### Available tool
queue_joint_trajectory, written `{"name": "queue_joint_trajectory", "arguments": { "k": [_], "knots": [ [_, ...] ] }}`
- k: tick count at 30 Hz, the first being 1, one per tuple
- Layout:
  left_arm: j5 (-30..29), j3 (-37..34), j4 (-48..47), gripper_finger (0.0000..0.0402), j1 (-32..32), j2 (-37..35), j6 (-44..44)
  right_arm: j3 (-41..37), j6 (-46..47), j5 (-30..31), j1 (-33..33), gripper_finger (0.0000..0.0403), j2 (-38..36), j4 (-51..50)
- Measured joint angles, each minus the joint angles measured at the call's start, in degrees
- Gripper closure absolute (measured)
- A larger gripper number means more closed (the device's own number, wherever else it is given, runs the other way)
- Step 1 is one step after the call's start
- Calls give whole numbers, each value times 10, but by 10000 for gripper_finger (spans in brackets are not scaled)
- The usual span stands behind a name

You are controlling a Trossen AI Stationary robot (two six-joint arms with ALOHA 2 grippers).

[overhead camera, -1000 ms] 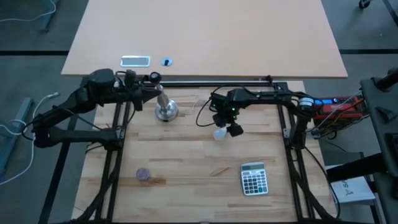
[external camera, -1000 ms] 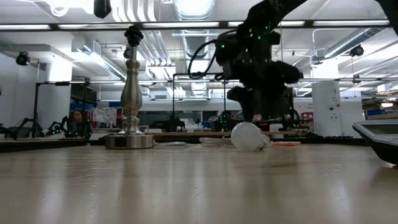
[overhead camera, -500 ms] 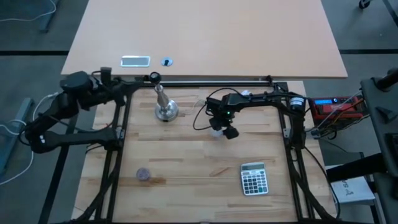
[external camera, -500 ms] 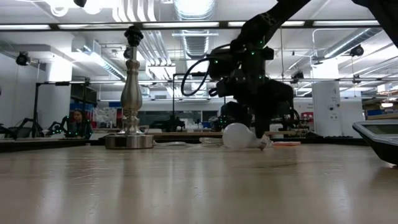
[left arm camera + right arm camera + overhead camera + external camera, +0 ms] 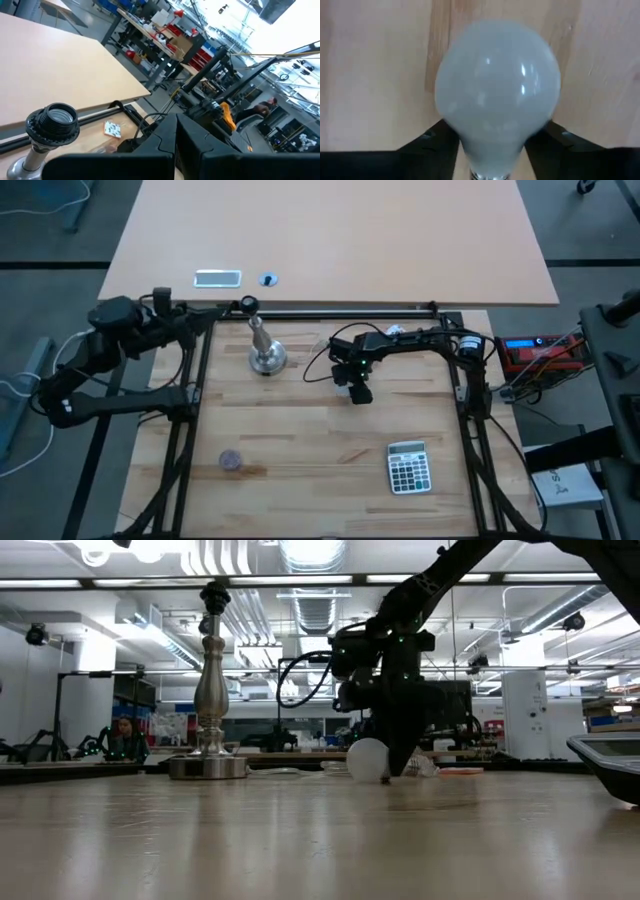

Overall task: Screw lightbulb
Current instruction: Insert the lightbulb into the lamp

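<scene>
The lightbulb (image 5: pixel 497 82) lies on the wooden tabletop (image 5: pixel 300 450), right gripper (image 5: pixel 353 387) fingers (image 5: pixel 427 147) straddling its neck, not visibly clamped. Close gently near the neck, keeping the globe centred. Left gripper (image 5: pixel 176 145) waits closed, empty, near the lamp stand (image 5: pixel 265 352).

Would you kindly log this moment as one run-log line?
phase: grasping | right gripper: down at table, fingers astride lightbulb | lightbulb: lying on table | left gripper: shut, near stand | socket: empty

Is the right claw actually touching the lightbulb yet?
Cannot tell. In the right wrist view the right claw has a finger on each side of the lightbulb, but the bulb's bulge hides where they would meet. The low view does not settle it either.
</scene>
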Motion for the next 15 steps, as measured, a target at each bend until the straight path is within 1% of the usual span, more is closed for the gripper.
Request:
{"name": "queue_joint_trajectory", "arguments": {
  "k": [3, 5, 10, 13, 15],
  "knots": [
    [-10, 0, 0, 402, 0, 1, 8, -6, 27, -36, 1, 240, -19, -9],
    [-22, 0, 1, 401, 0, 1, 12, -10, 36, -51, 2, 241, -47, 4],
    [-45, 0, 1, 401, 0, -4, 25, -24, 74, -59, -2, 241, -137, 45],
    [-63, 0, 2, 401, 0, -9, 27, -24, 134, -72, -10, 241, -198, 106],
    [-84, 0, 2, 402, 0, -14, 17, -23, 194, -71, -23, 241, -235, 205]
  ]
}}
